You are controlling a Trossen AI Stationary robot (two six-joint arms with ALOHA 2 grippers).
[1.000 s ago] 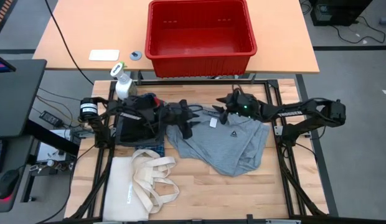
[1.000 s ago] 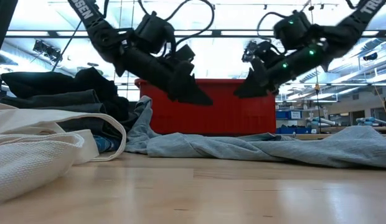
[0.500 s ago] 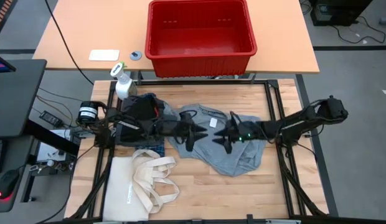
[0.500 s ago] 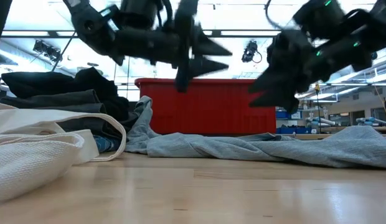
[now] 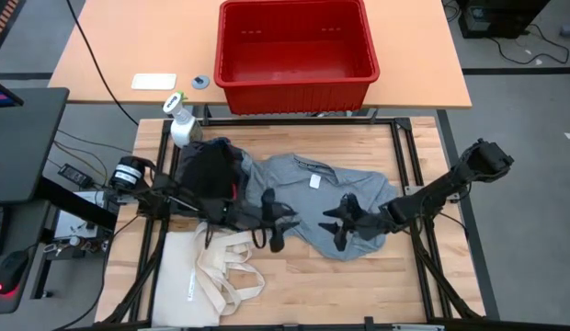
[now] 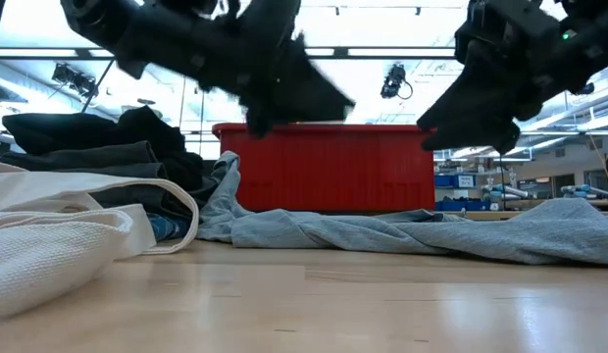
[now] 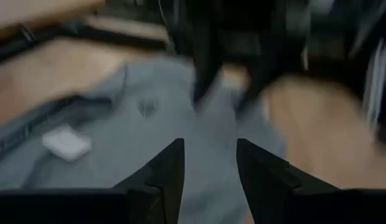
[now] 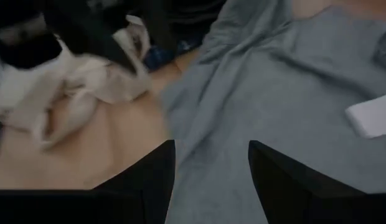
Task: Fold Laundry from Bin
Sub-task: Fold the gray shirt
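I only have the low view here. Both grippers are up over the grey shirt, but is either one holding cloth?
Observer: No. The left wrist view shows the left gripper open and empty over the grey shirt.
Operator: And the right one?
Observer: The right gripper is also open, with nothing between its fingers.
Operator: Where are they over the shirt?
Observer: From above, both hang near its front edge, the left gripper by the tote bag.
Operator: Anything left in the bin?
Observer: From above, the red bin looks empty.
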